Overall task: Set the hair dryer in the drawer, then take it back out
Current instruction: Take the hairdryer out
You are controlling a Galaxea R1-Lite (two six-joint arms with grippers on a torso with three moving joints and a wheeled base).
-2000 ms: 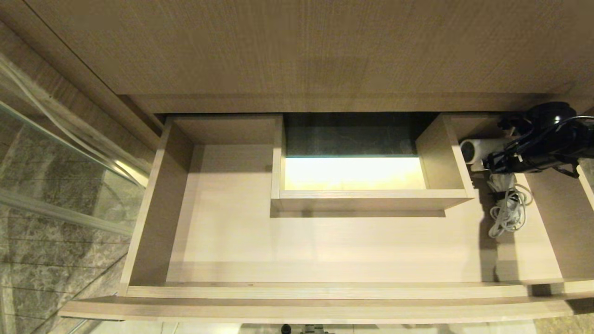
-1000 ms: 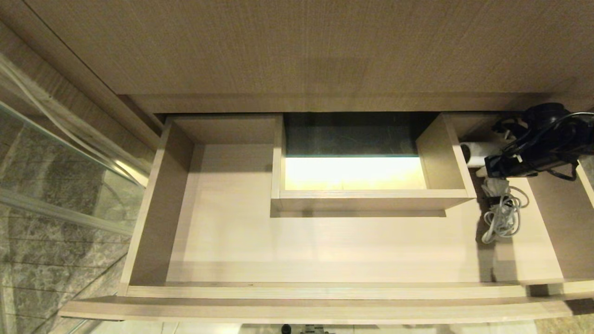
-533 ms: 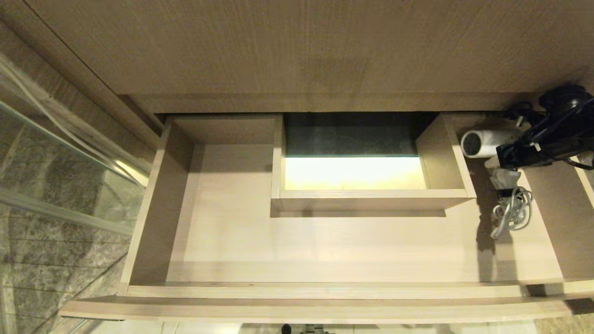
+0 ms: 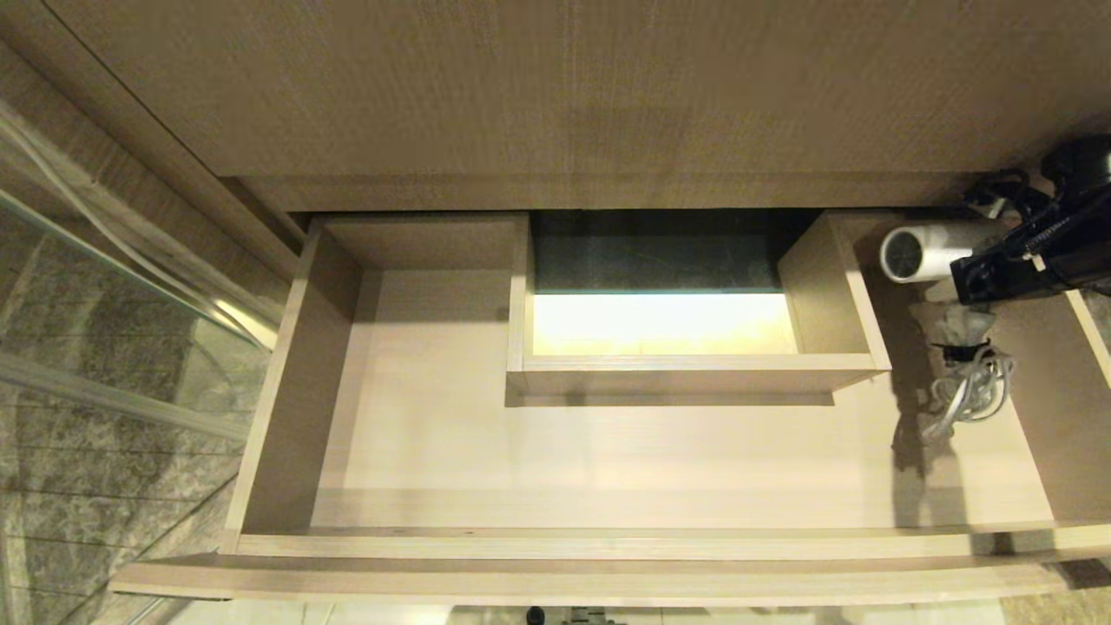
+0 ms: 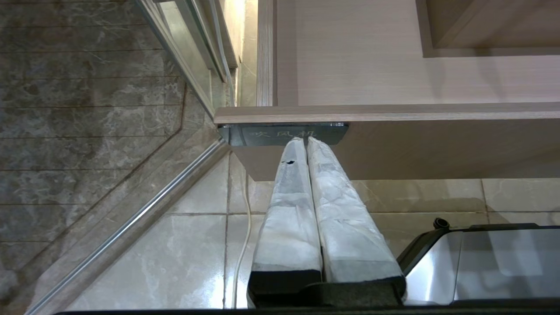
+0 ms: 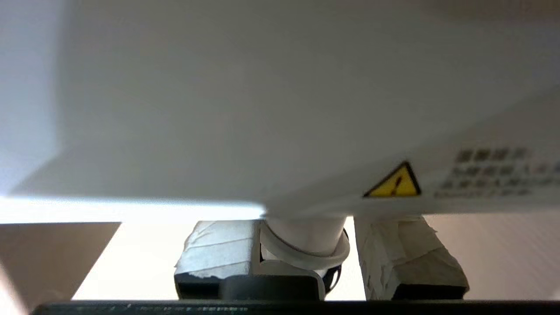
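Dryer [image 4: 924, 253] now higher and further toward 2 o'clock than a second ago, clear of the drawer [image 4: 608, 545] floor, cord bundle [image 4: 970, 391] dangling beneath. Right gripper [image 6: 306, 258] jaws partly closed, clamped on its handle. Reads as the take-out leg: lift under way, not yet clear of the drawer. Left gripper [image 5: 306, 144] parked, jaws shut, at the drawer front.

- The head view looked straight down from high up into the open drawer [image 4: 608, 460].
- The left wrist view looked down at the drawer [image 5: 393, 113] front; both views shared it.
- The right wrist view was pressed very close above the hair dryer [image 6: 262, 109].
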